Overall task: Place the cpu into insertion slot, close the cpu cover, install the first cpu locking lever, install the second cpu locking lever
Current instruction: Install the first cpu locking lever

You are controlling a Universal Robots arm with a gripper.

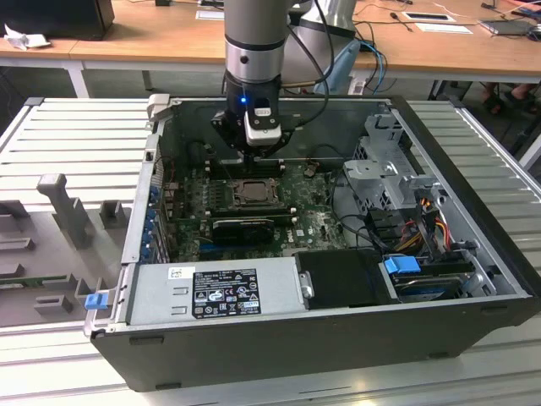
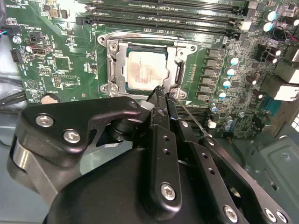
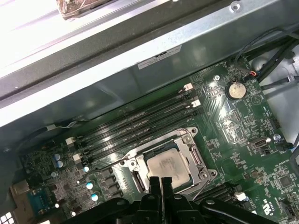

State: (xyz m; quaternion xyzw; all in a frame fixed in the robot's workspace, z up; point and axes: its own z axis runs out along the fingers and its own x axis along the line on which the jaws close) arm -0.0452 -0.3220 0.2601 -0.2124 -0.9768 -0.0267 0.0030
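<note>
**A:** One slatted metal desk (image 1: 76,127) is seen in the exterior view, and an open computer case (image 1: 254,338) is laid on its side upon it.

**B:** What is positioned over the case?

**A:** The arm (image 1: 254,42) is set upright above the green circuit board (image 2: 60,65), with the hand (image 2: 162,92) pointed down at the insertion slot (image 2: 149,39).

**B:** How is the hand shown?

**A:** It is closed. Its fingers are pressed together in both wrist views, and the tips are found at the slot's rim.

**B:** Where is the cpu (image 2: 145,70) located?

**A:** It is seated flat in the slot. The cpu cover (image 2: 119,70) is folded down around it, so the pale face is framed by the cut-out.

**B:** Is anything smaller noted?

**A:** A thin locking lever (image 2: 191,116) is seen slanting away from the fingertips. Whether it is touched cannot be told.
</note>
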